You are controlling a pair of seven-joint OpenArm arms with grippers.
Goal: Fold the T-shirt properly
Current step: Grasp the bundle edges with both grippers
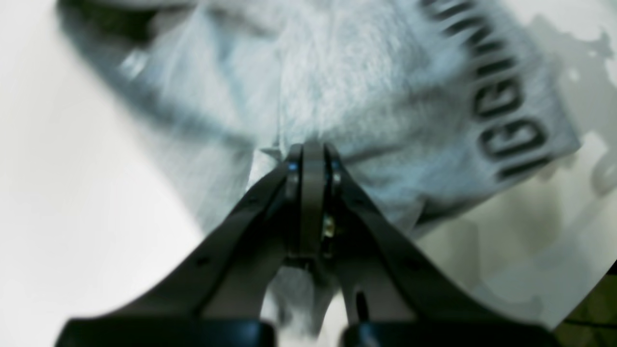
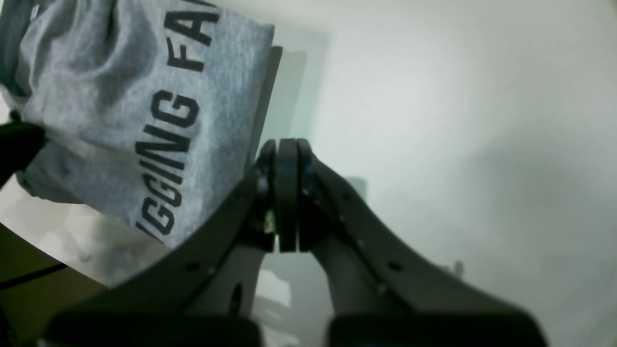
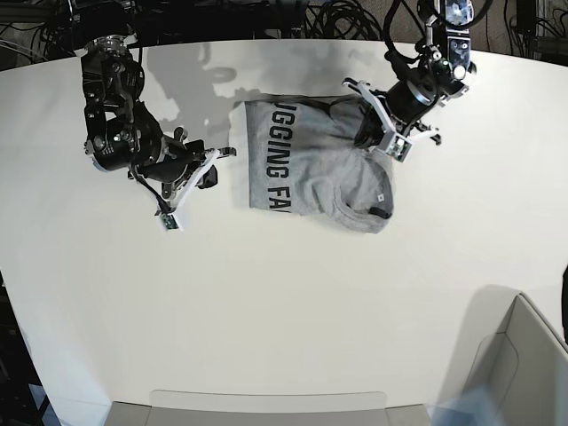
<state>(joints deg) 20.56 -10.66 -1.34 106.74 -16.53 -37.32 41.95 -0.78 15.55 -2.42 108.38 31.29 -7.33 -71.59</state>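
Base view, heathered grey T-shirt (image 3: 311,173), rumpled

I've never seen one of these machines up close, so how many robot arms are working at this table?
2. The right gripper sits shut beside the T-shirt, apparently clear of it. The left gripper is shut on the T-shirt's far side. No others show, though the frame edges could hide more.

Open table (image 3: 293,302) fwd of T-shirt (image 3: 302,177)
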